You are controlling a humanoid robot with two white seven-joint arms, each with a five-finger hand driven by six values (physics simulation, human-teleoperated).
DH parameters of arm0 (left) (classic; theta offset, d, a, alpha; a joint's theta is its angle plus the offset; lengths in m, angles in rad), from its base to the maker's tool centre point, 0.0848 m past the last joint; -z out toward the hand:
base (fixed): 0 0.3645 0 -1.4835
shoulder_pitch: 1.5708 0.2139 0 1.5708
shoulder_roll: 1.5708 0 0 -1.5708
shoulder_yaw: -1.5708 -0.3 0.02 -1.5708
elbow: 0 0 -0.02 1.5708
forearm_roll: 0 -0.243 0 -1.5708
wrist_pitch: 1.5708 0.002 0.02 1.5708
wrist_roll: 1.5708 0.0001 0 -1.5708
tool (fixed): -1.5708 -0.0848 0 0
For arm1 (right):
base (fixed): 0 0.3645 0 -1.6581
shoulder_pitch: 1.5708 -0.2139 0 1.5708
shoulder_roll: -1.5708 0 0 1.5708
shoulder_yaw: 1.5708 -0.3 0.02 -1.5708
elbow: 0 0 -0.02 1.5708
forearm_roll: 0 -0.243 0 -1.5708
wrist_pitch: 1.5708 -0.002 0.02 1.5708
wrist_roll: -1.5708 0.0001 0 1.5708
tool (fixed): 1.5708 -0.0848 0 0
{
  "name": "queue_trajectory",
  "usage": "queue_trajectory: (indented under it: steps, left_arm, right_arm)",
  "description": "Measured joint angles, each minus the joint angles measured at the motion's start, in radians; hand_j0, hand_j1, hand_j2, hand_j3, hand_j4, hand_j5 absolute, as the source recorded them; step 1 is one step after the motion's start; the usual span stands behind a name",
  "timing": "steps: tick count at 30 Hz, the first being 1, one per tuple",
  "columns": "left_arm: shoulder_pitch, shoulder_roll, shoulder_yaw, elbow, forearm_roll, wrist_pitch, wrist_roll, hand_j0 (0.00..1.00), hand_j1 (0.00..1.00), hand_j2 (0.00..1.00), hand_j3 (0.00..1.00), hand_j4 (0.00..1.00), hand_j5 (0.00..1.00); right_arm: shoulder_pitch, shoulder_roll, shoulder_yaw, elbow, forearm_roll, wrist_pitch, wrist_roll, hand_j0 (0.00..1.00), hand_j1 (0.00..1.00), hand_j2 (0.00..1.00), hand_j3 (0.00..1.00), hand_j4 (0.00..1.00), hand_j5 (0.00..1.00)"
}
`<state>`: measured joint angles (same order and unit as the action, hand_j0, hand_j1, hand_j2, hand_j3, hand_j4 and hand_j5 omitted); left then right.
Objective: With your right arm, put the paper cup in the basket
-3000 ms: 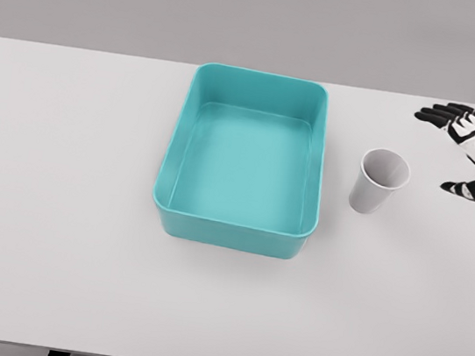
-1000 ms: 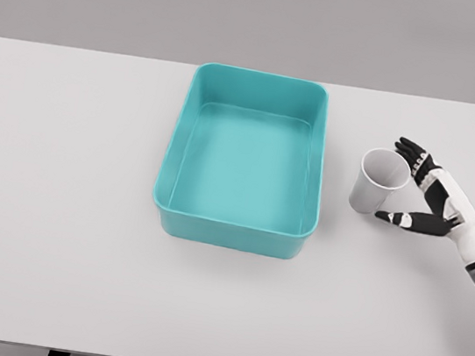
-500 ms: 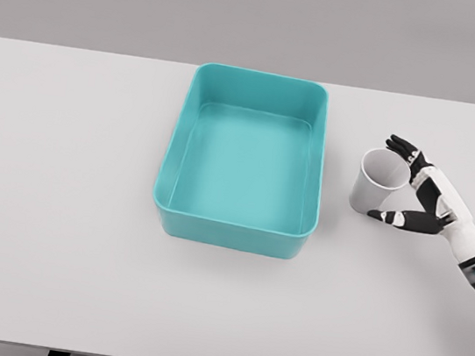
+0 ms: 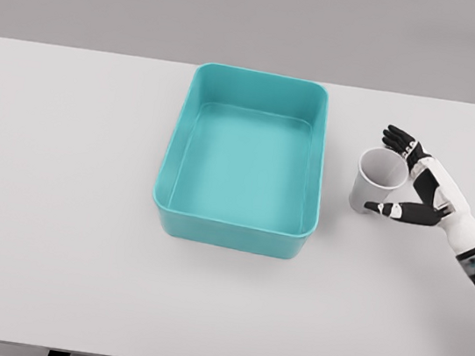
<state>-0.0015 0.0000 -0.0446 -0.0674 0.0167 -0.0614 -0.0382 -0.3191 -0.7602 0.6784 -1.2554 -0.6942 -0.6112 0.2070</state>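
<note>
Upright on the white table [image 4: 56,206], the paper cup [image 4: 377,181] stands just beside the right wall of the teal basket [image 4: 232,230], apart from it, with the right hand [image 4: 415,187] cupped around its right side, fingers [image 4: 397,135] and thumb spread and not yet closed on it. Light and empty as it looks, the cup could tip or skid toward the basket wall if the fingers close unevenly, or crumple if squeezed too hard.
</note>
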Motion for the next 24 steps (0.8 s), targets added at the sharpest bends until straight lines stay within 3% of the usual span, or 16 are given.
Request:
queue_trajectory:
  steps: [7, 17, 24]
  left_arm:
    - [0.000, 0.000, 0.000, 0.000, 0.000, 0.000, 0.000, 1.00, 1.00, 1.00, 1.00, 1.00, 1.00]
    - [0.000, 0.000, 0.000, 0.000, 0.000, 0.000, 0.000, 1.00, 1.00, 1.00, 1.00, 1.00, 1.00]
    - [0.000, 0.000, 0.000, 0.000, 0.000, 0.000, 0.000, 1.00, 1.00, 1.00, 1.00, 1.00, 1.00]
  right_arm:
    - [-0.006, 0.000, 0.005, 0.000, 0.000, 0.000, 0.000, 0.99, 0.99, 0.99, 0.99, 0.99, 0.99]
    - [-0.006, -0.002, 0.008, 0.000, -0.005, 0.001, -0.001, 0.63, 0.63, 0.63, 0.63, 0.63, 0.63]
    - [-0.014, -0.003, 0.012, -0.006, 0.007, 0.000, 0.000, 0.60, 0.60, 0.60, 0.60, 0.60, 0.60]
